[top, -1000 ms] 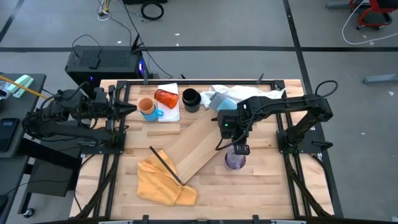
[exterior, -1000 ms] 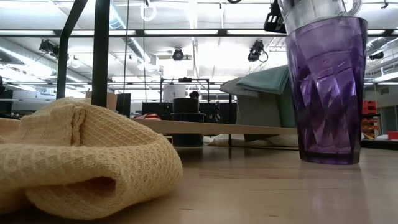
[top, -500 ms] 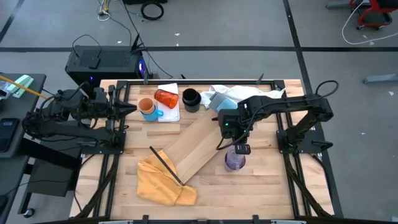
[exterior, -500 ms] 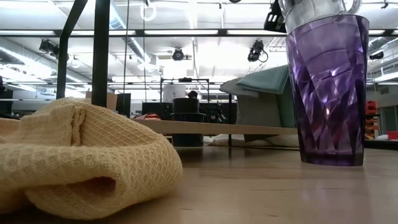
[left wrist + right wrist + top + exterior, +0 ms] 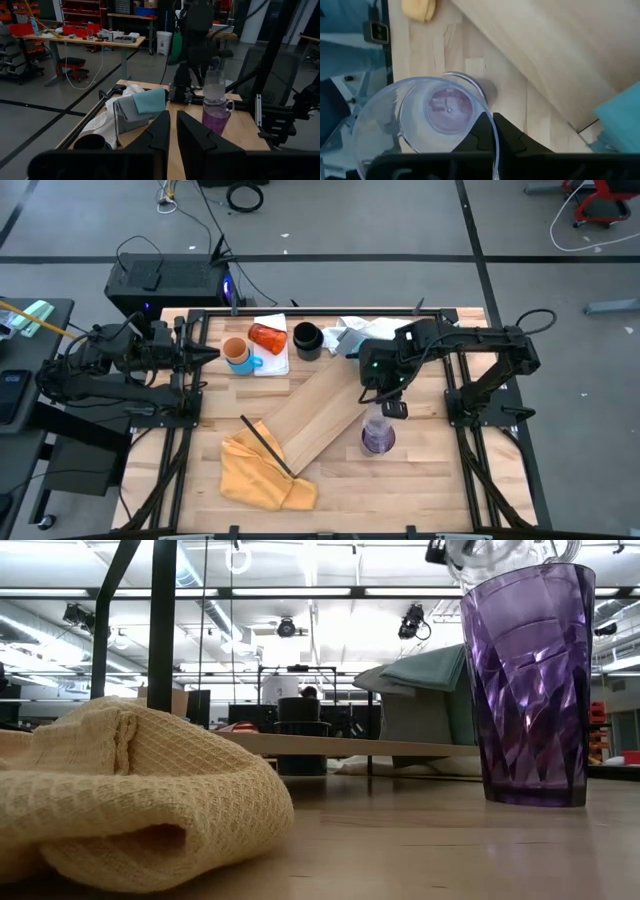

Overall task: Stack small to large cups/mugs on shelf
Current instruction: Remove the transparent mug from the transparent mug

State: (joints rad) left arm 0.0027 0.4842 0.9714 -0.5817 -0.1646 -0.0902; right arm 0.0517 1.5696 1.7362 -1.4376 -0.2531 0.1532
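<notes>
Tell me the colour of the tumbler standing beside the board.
Translucent purple tumbler, faceted; clearest in the low view.

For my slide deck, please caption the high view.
Right gripper lifts a clear mug from the translucent purple tumbler beside the pale wooden board.

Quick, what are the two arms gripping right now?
Left end effector: nearly closed, empty.
Right end effector: closed on the clear mug, at its rim.

**What you cannot make out**
In the low view the clear cup [image 5: 500, 558] nested in the purple cup [image 5: 527, 690] is cut off by the frame's top edge. At lower left the yellow cloth [image 5: 120, 795] hides the near end of the shelf [image 5: 340, 745].
</notes>
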